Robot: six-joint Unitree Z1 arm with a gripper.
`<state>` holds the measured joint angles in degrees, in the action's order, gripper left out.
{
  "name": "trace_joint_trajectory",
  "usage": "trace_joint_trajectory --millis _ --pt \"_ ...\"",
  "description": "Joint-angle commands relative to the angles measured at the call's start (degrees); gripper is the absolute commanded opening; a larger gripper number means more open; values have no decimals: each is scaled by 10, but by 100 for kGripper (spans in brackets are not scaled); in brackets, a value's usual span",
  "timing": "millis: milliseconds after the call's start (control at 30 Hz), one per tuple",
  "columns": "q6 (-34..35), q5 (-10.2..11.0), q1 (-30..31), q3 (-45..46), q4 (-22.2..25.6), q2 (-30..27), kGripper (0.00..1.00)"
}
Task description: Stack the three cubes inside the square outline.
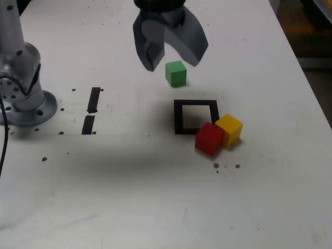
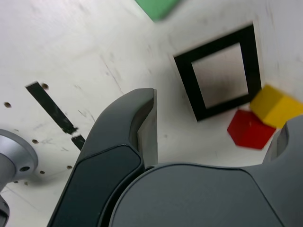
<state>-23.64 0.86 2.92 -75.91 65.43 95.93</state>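
Near the centre of the frame, the square outline (image 1: 196, 117) lies empty while the gripper (image 1: 170, 45) hangs spread in the upper middle.

Green cube (image 1: 176, 73) sits just above the outline in the exterior view, apart from it and off to one side of the open jaws; red cube (image 1: 209, 138) and yellow cube (image 1: 230, 129) touch each other at the outline's lower-right corner, the red one overlapping the tape. Likely the green is the first pick: centre the jaws over it, square to its faces, and descend straight so neither finger nudges it.
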Motion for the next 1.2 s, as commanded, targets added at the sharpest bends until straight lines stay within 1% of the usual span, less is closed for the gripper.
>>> trace_joint_trajectory --millis 0,233,500,733,1167 --pt "7 2 21 -4 1 -2 91" --pt "24 16 106 1 5 22 92" --pt "27 28 163 -8 6 66 92" --pt "27 37 187 -34 6 101 92" --pt "29 34 202 -75 10 155 92"
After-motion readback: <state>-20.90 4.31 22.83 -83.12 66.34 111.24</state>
